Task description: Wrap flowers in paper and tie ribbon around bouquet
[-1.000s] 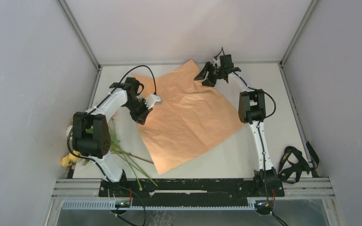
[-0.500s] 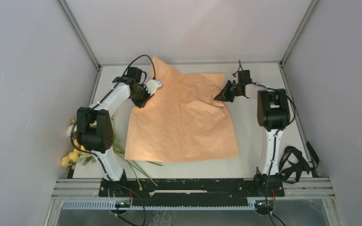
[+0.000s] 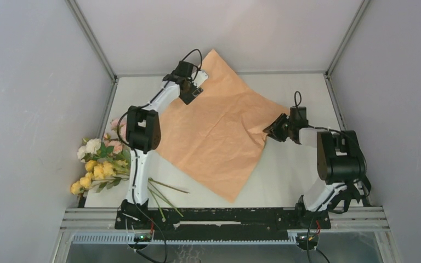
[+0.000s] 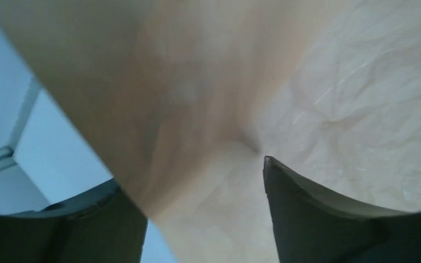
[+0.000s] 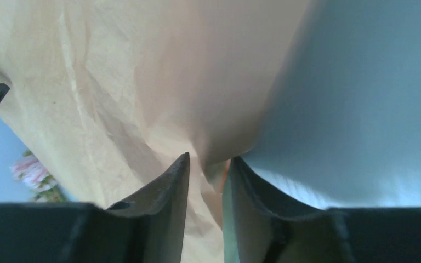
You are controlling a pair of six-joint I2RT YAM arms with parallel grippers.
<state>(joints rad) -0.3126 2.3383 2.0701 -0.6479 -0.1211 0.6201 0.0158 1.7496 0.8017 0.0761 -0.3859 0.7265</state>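
**Peach sheet lies cornerwise, an arm at two of its corners**

The table (image 3: pixel 299 175) is flat and off-white, shut in by plain grey walls (image 3: pixel 219 30) behind and on both sides, with metal posts (image 3: pixel 90 38) in the far corners.

The paper (image 3: pixel 219 137) lies peach side up in the middle of the table, turned like a diamond. Its long diagonal runs from a far corner, which rises against the back wall, to a near corner in front of the arm bases. The other two corners point left and right.

The left gripper (image 3: pixel 189 94) is by the far corner. Its fingers (image 4: pixel 312 219) stand well apart with paper loose in the gap.

The right gripper (image 3: pixel 274 130) is at the right corner. Its fingers (image 5: pixel 164 203) are narrow and stand slightly apart, with a creased fold of the sheet loose between them.

The flowers (image 3: pixel 101 161) lie at the table's left edge, clear of the paper, with the blooms toward the left wall. The stems (image 3: pixel 163 193) slant right and nearer.
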